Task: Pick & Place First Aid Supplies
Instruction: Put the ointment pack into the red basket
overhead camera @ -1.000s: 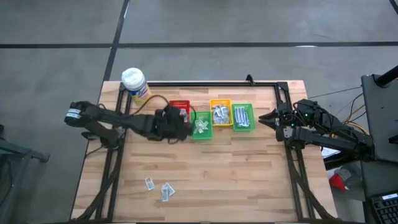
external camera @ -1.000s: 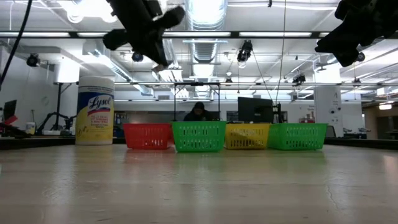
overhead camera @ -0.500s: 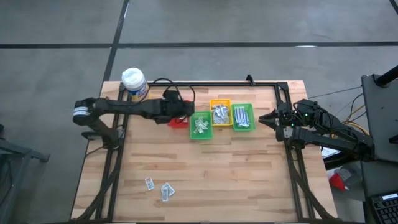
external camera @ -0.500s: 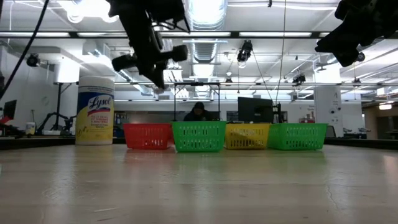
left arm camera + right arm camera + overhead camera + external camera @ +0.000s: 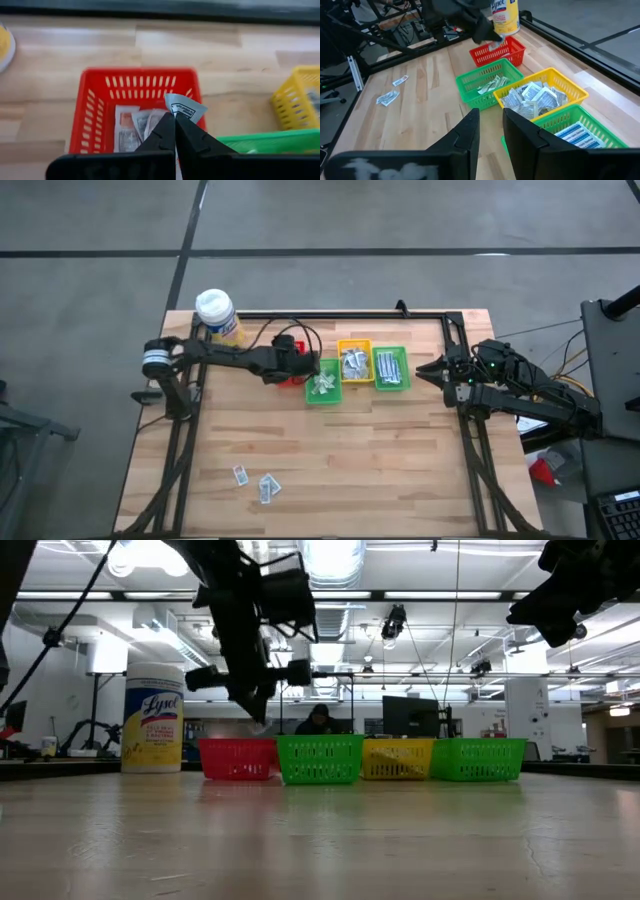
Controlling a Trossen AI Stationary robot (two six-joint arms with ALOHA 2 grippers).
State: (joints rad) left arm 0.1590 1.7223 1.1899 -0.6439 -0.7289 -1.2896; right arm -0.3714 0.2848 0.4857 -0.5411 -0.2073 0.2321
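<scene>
My left gripper (image 5: 175,131) is shut on a small silvery-white packet (image 5: 183,108) and hangs just above the red bin (image 5: 95,112), which holds a few flat packets. In the high view this gripper (image 5: 301,369) covers most of the red bin (image 5: 291,380). In the low view it (image 5: 258,724) sits just over the bin's rim. Three loose packets (image 5: 240,474) (image 5: 268,488) lie flat on the table near its front edge. My right gripper (image 5: 490,131) waits open at the table's right edge (image 5: 434,370), touching nothing. My left gripper pinches the packet's near end (image 5: 176,116) between its two fingertips. The fingers slant down, coming from the table's left side. The rest of the packet sticks out past the fingertips, lifted clear over the red bin.
Beside the red bin stand a green bin (image 5: 322,384) with pale sachets, a yellow bin (image 5: 354,363) with silvery wrappers and a second green bin (image 5: 390,368) with striped strips. A yellow wipes bottle (image 5: 218,315) stands at the far left. A black frame (image 5: 330,314) borders the table.
My left gripper has come down toward the red bin, staying shut on the packet, while it has shifted a little toward the table's far edge and its wrist has rolled. The packet now hangs just over the bin's rim.
</scene>
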